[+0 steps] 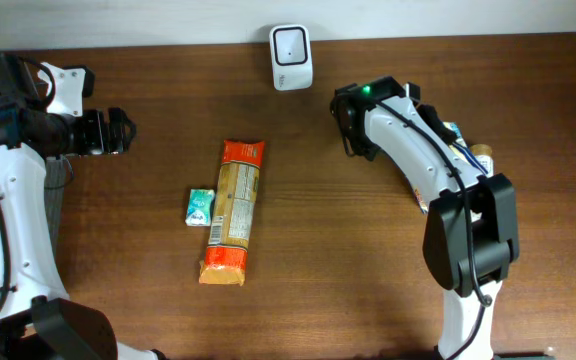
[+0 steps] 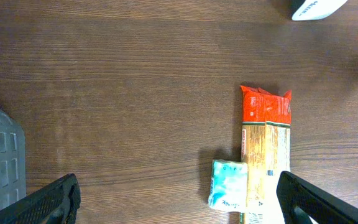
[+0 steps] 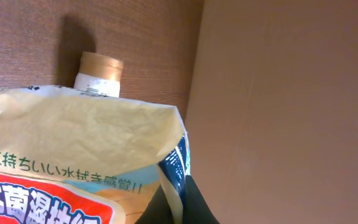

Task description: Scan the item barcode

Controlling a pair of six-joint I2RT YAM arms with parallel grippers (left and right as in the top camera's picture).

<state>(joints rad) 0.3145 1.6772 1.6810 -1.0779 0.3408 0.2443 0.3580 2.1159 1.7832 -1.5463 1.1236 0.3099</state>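
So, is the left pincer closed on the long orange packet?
No, the left pincer hangs wide open, and the long orange packet lies flat, well clear of it.

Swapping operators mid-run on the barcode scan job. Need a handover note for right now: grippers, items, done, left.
Grippers: the left gripper is open and empty, over bare table left of the items. The right gripper is shut at the edge of a printed pouch and holds it up. A brown-capped bottle sits just beyond the pouch.
Items: the long orange packet lies flat mid-table, with the small green packet against its left side. The scanner is at the far edge.
Done: printed pouch lifted, nothing at the scanner.
Left: show the pouch's barcode to the scanner.
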